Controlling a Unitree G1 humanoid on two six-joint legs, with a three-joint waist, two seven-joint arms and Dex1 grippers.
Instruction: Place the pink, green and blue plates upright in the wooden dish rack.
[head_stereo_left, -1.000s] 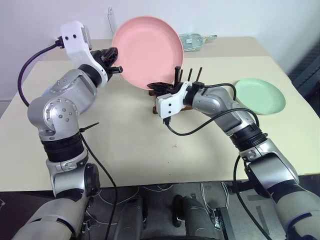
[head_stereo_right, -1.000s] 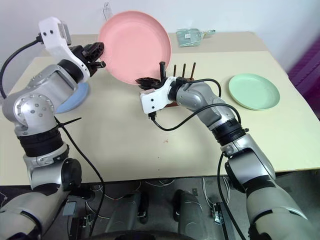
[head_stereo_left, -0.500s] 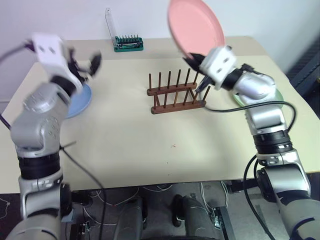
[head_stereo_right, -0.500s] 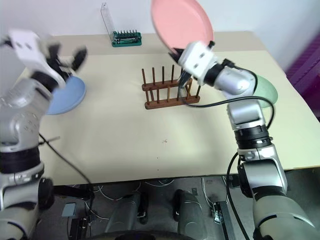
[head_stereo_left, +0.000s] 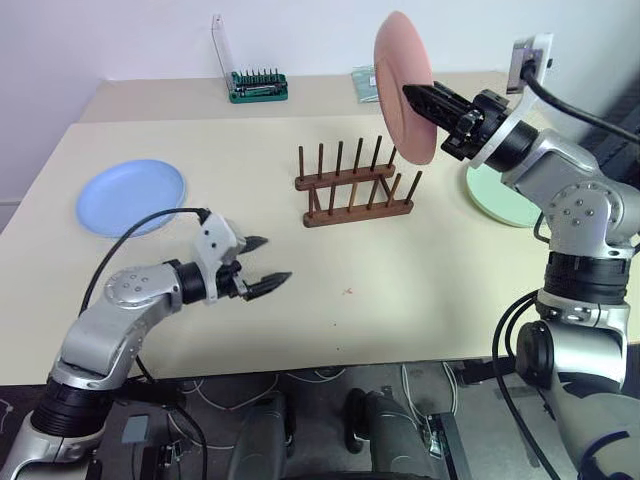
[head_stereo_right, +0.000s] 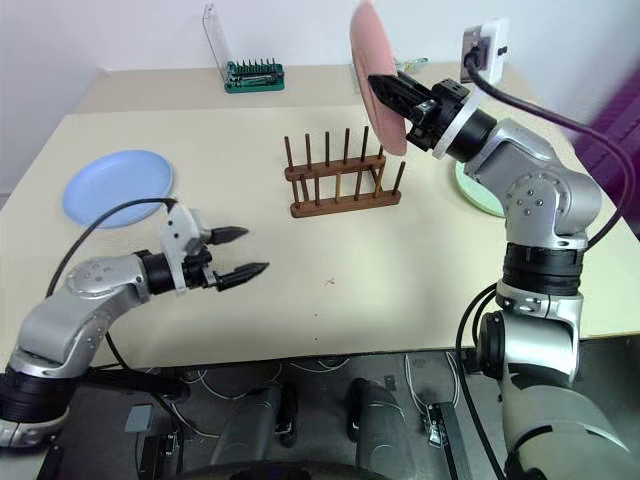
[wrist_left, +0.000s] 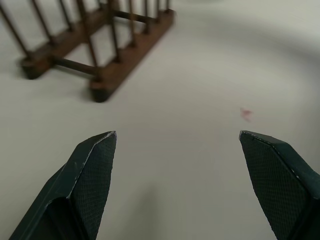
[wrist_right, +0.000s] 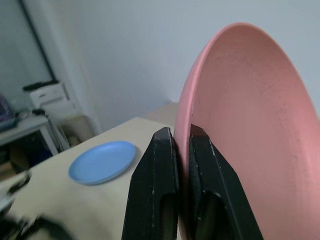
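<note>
My right gripper (head_stereo_left: 412, 92) is shut on the rim of the pink plate (head_stereo_left: 400, 82), which it holds upright and edge-on in the air above the right end of the wooden dish rack (head_stereo_left: 352, 188). In the right wrist view both fingers (wrist_right: 159, 165) pinch the pink plate (wrist_right: 250, 130). The rack's pegs hold nothing. The blue plate (head_stereo_left: 131, 196) lies flat at the table's left. The green plate (head_stereo_left: 497, 198) lies flat at the right, partly behind my right arm. My left gripper (head_stereo_left: 268, 264) hovers low over the table's front left, open and empty, its fingertips (wrist_left: 97, 150) pointing toward the rack (wrist_left: 95, 45).
A green bit holder (head_stereo_left: 258, 86) with a clear lid stands at the table's back edge. A pale packet (head_stereo_left: 365, 82) lies behind the pink plate. A small red mark (head_stereo_left: 347, 292) is on the tabletop in front of the rack.
My left gripper let go of the pink plate, opened, and dropped down and back toward the table's front left. My right gripper rolled the plate upright and carried it right, above the rack.
</note>
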